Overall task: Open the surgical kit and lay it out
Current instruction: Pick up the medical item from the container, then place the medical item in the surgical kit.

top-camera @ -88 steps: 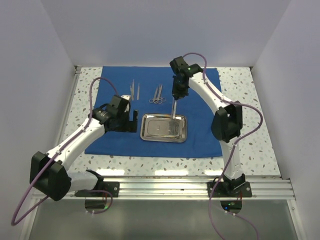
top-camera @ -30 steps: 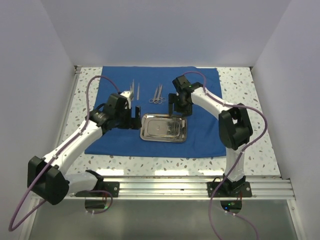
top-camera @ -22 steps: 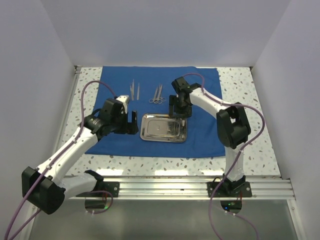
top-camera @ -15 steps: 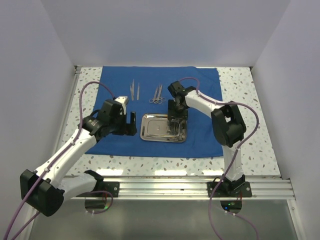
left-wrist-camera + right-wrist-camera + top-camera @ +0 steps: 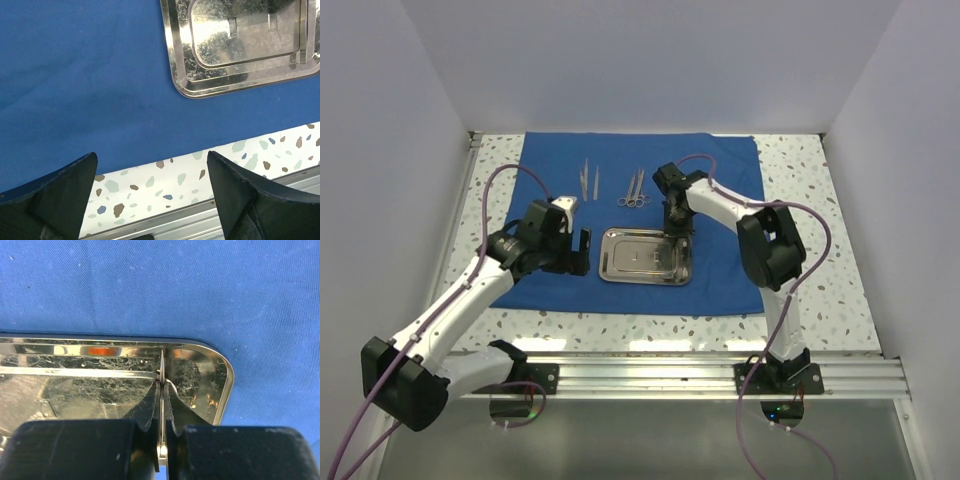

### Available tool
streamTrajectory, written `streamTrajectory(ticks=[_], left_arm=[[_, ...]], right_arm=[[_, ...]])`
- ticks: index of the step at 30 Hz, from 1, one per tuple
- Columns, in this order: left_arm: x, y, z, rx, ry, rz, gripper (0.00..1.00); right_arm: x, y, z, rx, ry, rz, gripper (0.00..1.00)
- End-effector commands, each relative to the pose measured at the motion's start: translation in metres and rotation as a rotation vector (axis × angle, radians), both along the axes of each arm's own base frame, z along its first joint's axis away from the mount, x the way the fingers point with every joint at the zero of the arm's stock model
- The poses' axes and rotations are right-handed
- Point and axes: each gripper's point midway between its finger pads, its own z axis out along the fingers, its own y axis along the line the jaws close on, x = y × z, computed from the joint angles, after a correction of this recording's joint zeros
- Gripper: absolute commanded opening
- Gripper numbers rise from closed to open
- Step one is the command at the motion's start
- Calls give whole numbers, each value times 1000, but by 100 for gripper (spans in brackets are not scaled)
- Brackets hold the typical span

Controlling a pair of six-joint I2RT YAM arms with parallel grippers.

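The royal-blue cloth (image 5: 720, 270) lies spread flat on the table. The steel tray (image 5: 620, 262) sits on it near the front. My right gripper (image 5: 678, 224) is low over the tray's far right corner. In the right wrist view it (image 5: 162, 384) is shut on a thin silver instrument (image 5: 162, 365) seen edge-on inside the tray (image 5: 222, 390). Another slim silver piece (image 5: 75, 372) lies in the tray. Tweezers (image 5: 588, 180) and scissor-like instruments (image 5: 636, 190) lie on the cloth behind the tray. My left gripper (image 5: 582, 250) is open and empty just left of the tray (image 5: 175, 60).
The speckled tabletop (image 5: 800, 170) shows left, right and in front of the cloth. In the left wrist view the cloth's front edge (image 5: 100, 165), a strip of tabletop (image 5: 175, 182) and the metal rail (image 5: 200, 222) show between my fingers. White walls close in the sides and back.
My right gripper has come down from above the tray to its far right corner, still holding the thin instrument. My left gripper has shifted a little left and nearer, staying open.
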Motion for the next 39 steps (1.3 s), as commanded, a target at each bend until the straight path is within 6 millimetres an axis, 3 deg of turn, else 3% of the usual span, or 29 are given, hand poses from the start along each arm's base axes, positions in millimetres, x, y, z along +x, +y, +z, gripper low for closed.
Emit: streamTrajectory(ticks=[1, 5, 8, 15, 17, 19, 27, 37, 39], left_arm=[[8, -1, 12, 10, -34, -21, 95], [13, -4, 12, 4, -41, -15, 95], [17, -6, 9, 2, -34, -5, 95], [23, -7, 7, -1, -35, 31, 94], [24, -5, 5, 5, -30, 43, 94], [24, -5, 3, 3, -25, 54, 94], [37, -14, -6, 8, 7, 61, 94], [61, -28, -16, 26, 42, 26, 94], [66, -32, -17, 29, 48, 15, 94]], right_arm=[[10, 16, 4, 22, -16, 19, 0], [41, 27, 47, 42, -102, 46, 0], [62, 23, 63, 31, -134, 36, 0], [108, -5, 57, 12, -144, -23, 0], [125, -18, 60, 15, -167, -50, 0], [137, -35, 50, 2, -164, -91, 0], [195, -69, 53, -2, -317, -193, 0], [230, -85, 56, 5, -433, -278, 0], [234, -87, 54, 5, -444, -291, 6]])
